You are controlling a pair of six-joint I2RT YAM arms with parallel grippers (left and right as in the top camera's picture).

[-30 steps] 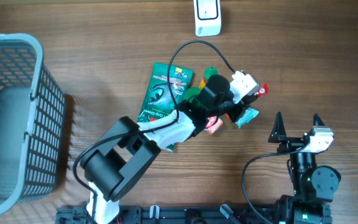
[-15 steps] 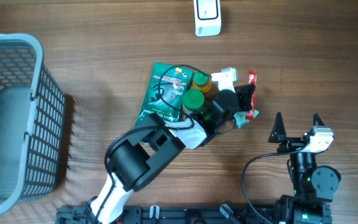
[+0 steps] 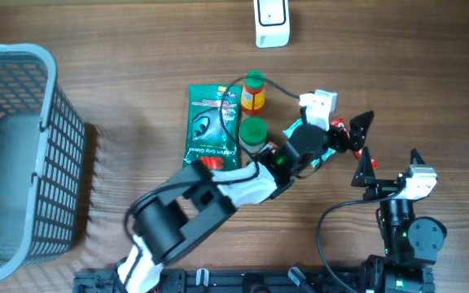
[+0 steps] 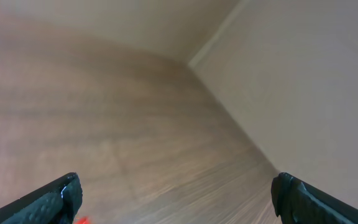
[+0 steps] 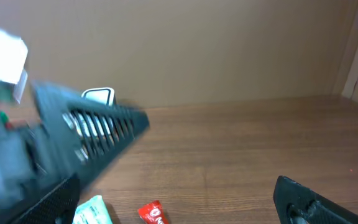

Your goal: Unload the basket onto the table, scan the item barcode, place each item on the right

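Observation:
Several items lie mid-table: a green packet (image 3: 212,124), an orange bottle (image 3: 253,93), a green-capped bottle (image 3: 253,132), a small red packet (image 3: 340,126) and a teal packet (image 3: 326,151). My left gripper (image 3: 355,132) hovers over the red packet, open and empty. In the left wrist view the left gripper (image 4: 179,205) frames only bare wood, with a red sliver at its left fingertip (image 4: 61,196). My right gripper (image 3: 389,163) rests open near the front right; in its wrist view the right gripper (image 5: 176,205) faces the red packet (image 5: 153,213) and teal packet (image 5: 92,211).
A white scanner (image 3: 272,20) stands at the table's far edge, also seen as the scanner (image 5: 98,95) behind the blurred left arm (image 5: 73,134). A grey mesh basket (image 3: 23,155) fills the left side. A wall borders the table on the right in the wrist views.
My left gripper opened and swung right, over the red packet. The green packet and both bottles shifted and still sit close together. The right arm stayed still.

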